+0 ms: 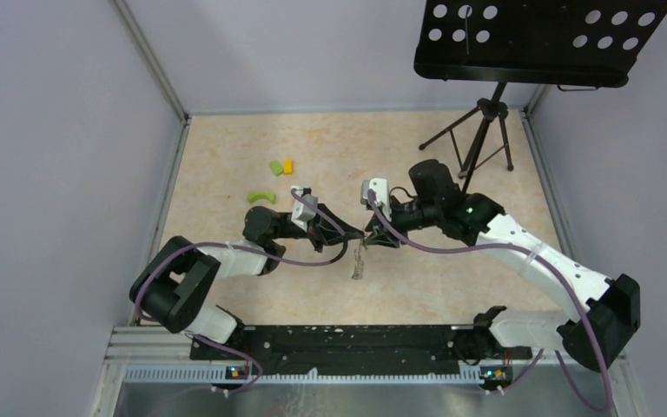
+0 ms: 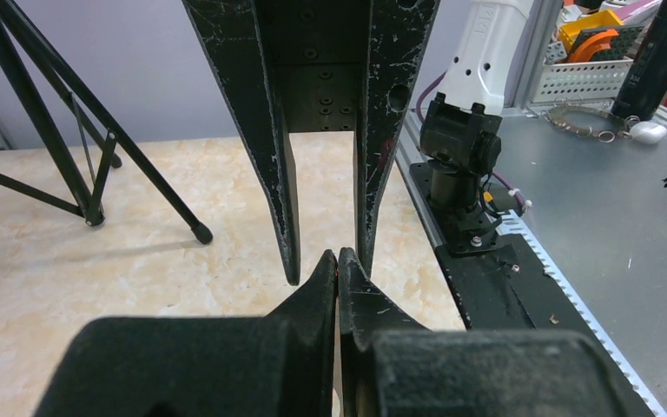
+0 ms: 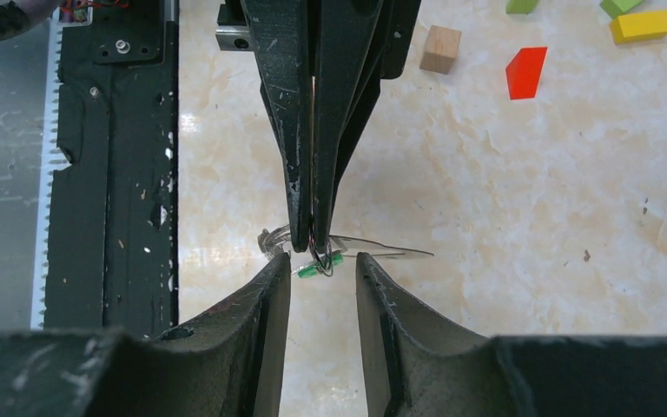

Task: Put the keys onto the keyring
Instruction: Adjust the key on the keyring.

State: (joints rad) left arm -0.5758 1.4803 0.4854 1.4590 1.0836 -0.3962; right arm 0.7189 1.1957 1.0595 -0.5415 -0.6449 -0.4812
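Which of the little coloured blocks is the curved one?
The green arch, lying alone nearer the left arm. The small green block and the yellow block beside it farther back are straight-sided.

left tool (image 3: pixel 313 234), right tool (image 3: pixel 323 282) tip-to-tip, no way between. tripod (image 1: pixel 478 139) crowds far right; near table (image 1: pixel 452 287) open.

Left tool (image 2: pixel 337 257) clamped, right tool (image 3: pixel 323 261) parted

Beige tabletop (image 1: pixel 434 287), coloured blocks (image 1: pixel 276 166), tripod (image 1: pixel 487 108).
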